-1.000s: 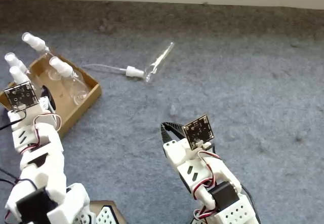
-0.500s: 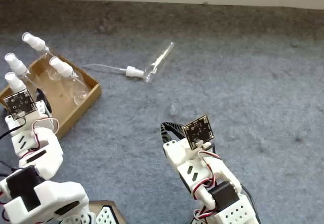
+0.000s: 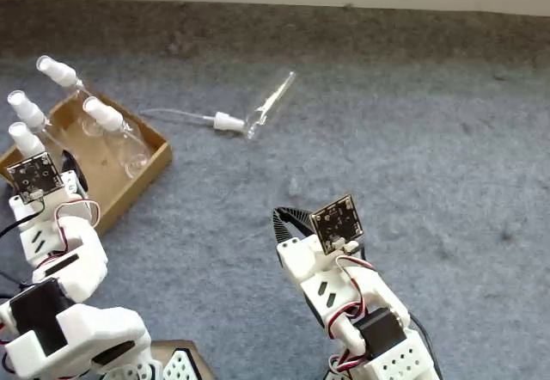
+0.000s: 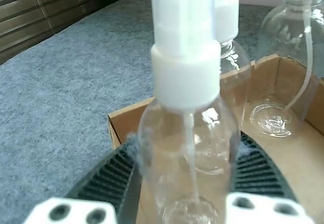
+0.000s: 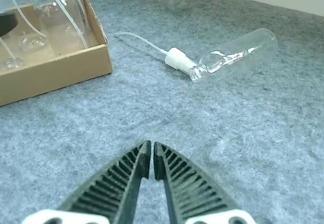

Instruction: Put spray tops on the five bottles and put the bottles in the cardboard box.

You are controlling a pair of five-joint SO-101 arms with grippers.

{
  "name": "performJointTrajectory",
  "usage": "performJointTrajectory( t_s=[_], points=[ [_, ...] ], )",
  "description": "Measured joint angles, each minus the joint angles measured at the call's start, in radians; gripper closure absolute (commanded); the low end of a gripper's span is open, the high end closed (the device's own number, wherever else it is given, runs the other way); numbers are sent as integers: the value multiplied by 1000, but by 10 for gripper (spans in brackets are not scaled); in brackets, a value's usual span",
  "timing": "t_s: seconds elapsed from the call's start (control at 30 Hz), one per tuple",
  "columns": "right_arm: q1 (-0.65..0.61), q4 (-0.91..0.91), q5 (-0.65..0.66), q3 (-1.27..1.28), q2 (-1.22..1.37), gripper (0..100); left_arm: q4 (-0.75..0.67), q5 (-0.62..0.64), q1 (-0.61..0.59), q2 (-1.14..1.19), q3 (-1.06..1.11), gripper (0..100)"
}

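My left gripper (image 4: 185, 155) is shut on a clear bottle (image 4: 187, 127) with a white spray top (image 3: 24, 137), held upright inside the cardboard box (image 3: 137, 180) at the table's left. Three other capped bottles stand in the box, one at the far corner (image 3: 57, 70). A bare bottle (image 3: 271, 101) lies on its side on the carpet beyond the box, its mouth toward a loose spray top (image 3: 228, 122) with a long tube. My right gripper (image 5: 151, 147) is shut on nothing, low over the carpet well short of that bottle (image 5: 238, 51) and top (image 5: 177, 60).
Grey carpet (image 3: 412, 156) covers the table. A pale wall strip runs along the far edge. The box's near wall (image 5: 61, 72) lies to one side of the right gripper (image 3: 288, 219). Window blinds (image 4: 45, 6) show behind the box.
The left arm drew back toward its base with the bottle, which shifted slightly within the box, then stopped. The right arm has not moved.
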Motion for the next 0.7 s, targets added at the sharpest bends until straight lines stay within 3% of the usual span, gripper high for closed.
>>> performJointTrajectory(
  t_s=[0.3, 0.7],
  points=[
    [0, 0, 0, 0, 0, 984, 0, 0, 0, 0, 0, 841],
    [0, 0, 0, 0, 0, 984, -8, -2, -2, -2, 26, 835]
  ],
)
